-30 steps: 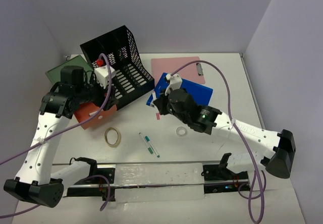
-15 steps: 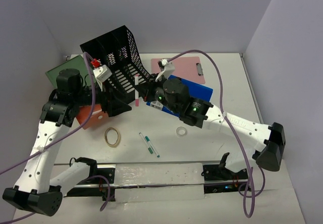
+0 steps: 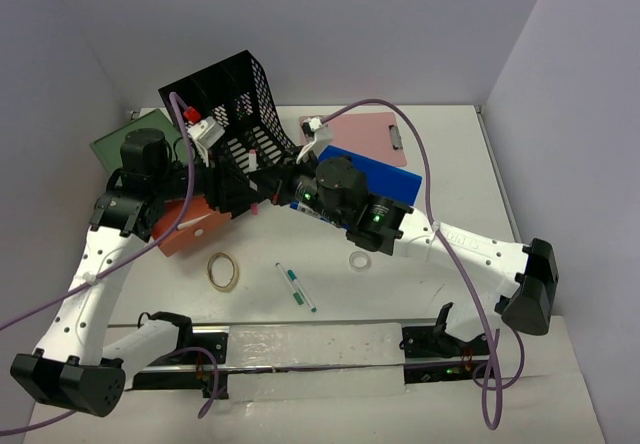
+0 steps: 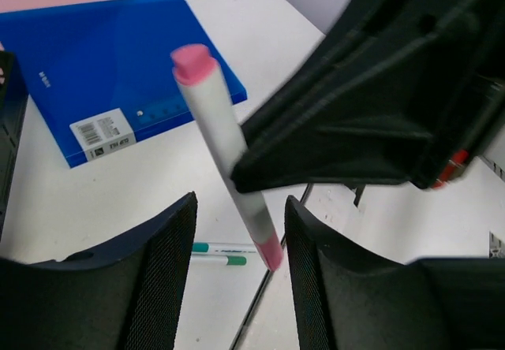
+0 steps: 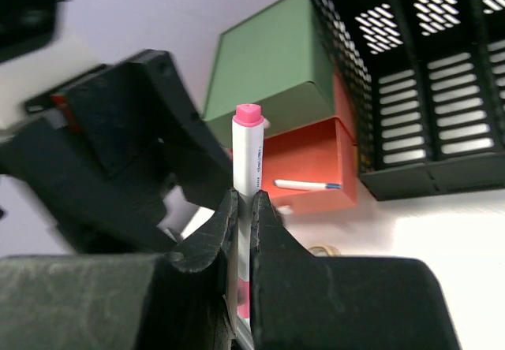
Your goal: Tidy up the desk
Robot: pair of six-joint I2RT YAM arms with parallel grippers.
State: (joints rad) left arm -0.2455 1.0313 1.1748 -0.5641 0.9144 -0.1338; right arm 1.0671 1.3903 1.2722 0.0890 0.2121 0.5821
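Desk (image 3: 380, 299): white top across the middle and bottom of the overhead view, walls behind and at both sides
Marker (image 5: 246, 153): pink-capped, upright at centre of the right wrist view, near the black rack (image 3: 240, 114)
Right tool (image 5: 245, 204): clenched on the marker's lower barrel
Left tool (image 4: 240, 202): released, one finger on either side of the marker, neither touching it
Step, as I judge: handover; close the left squarely on the barrel and free the right only once it is gripped, or the marker may drop

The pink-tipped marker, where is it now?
The marker sits left of centre in the top view, pinched in the right hand, inside the open left hand, right by the black rack.
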